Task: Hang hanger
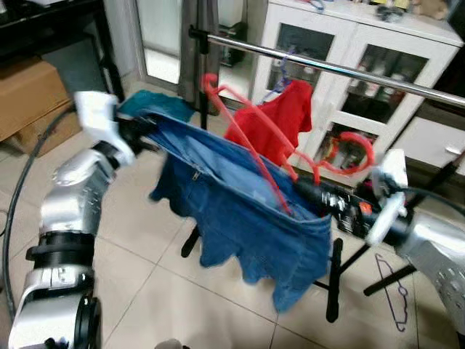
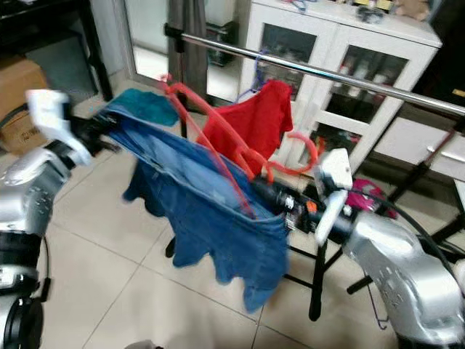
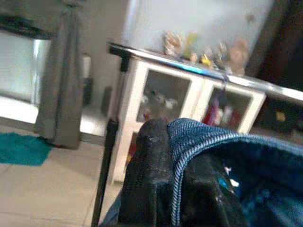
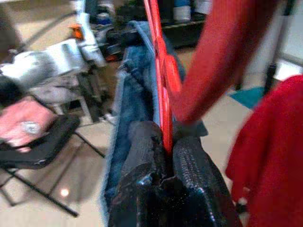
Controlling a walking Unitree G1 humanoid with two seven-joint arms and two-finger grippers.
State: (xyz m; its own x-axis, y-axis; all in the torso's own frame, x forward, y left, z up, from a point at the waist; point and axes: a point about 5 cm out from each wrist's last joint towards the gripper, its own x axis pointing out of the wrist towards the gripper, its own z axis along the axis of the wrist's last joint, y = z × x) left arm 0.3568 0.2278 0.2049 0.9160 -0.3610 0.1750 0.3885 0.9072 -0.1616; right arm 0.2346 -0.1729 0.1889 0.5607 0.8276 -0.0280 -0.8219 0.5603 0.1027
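Two grippers stretch the jeans (image 1: 247, 211) waistband taut below the rail (image 1: 341, 71). Left gripper (image 1: 142, 129) is clamped on the waistband's left end, right gripper (image 1: 309, 195) is clamped on the hanger (image 1: 254, 123). Hanger slants inside the waistband, hook (image 1: 349, 153) beside the right gripper, under the rail. Red shirt (image 1: 280, 120) hangs just behind.

Looking down and forward from head height, both eye views onto one scene: denim garment (image 1: 247, 211), clothes rail (image 1: 327, 69), white cabinet (image 2: 349, 65). Left wrist view, pressed close against denim, facing that cabinet. Right wrist view, close along red hanger (image 4: 163, 90), facing back across.
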